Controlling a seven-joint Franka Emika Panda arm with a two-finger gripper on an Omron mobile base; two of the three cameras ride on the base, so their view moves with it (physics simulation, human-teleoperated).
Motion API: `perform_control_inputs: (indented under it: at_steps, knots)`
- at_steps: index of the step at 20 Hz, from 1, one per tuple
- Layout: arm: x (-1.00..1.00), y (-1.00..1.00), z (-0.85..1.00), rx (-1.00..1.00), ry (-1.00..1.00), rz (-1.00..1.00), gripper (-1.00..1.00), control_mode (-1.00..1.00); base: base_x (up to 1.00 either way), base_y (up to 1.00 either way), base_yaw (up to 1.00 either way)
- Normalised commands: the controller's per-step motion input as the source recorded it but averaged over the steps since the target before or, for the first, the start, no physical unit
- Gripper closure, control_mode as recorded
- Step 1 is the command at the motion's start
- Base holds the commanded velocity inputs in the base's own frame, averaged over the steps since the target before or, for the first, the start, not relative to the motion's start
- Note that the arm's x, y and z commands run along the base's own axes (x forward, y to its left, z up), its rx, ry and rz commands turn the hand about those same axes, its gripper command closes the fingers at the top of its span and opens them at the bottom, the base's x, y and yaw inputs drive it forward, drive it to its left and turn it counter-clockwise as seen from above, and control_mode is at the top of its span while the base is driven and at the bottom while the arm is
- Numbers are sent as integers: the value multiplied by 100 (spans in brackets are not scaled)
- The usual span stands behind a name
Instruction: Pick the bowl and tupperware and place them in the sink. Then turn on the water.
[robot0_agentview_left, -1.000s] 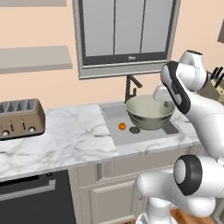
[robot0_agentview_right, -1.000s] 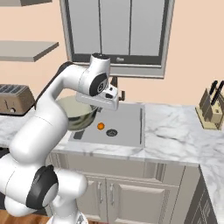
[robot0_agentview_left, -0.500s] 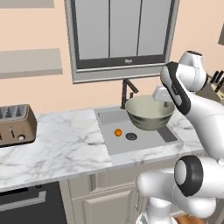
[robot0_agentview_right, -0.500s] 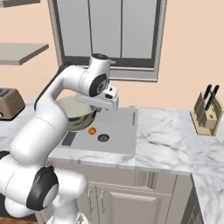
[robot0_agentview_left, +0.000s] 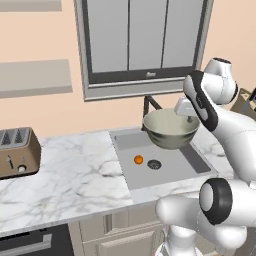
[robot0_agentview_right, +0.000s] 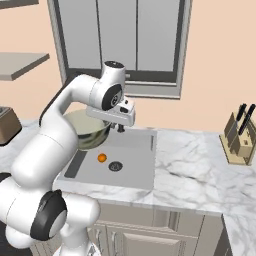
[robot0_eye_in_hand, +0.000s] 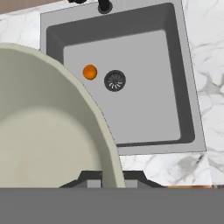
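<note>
One bowl (robot0_agentview_left: 170, 129), grey-green, gripped at its rim by the closed pincer (robot0_eye_in_hand: 110, 175), held above the sink (robot0_agentview_left: 192, 161); orange ball (robot0_agentview_left: 138, 159) beside the drain (robot0_agentview_left: 154, 164).

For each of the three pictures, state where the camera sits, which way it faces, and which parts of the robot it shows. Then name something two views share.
Left base view: behind-left of the arm, facing the sink; arm lower right.
Right base view: behind-right; arm lower left, knife block right.
Hand view: on the hand, looking down past the gripper, shut on the bowl rim.
Shared: small orange ball by the drain.
</note>
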Motion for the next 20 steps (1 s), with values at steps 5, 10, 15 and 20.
perform_control_inputs:
  at_steps: [5,10,15,20]
  knots:
    - [0,0,0,0,0,0,100,100,36,0,0]
    - [0,0,0,0,0,0,100,100,22,0,0]
    - [6,0,0,0,0,0,100,-100,13,0,0]
    - [41,0,-35,0,0,0,100,-100,0,0,0]
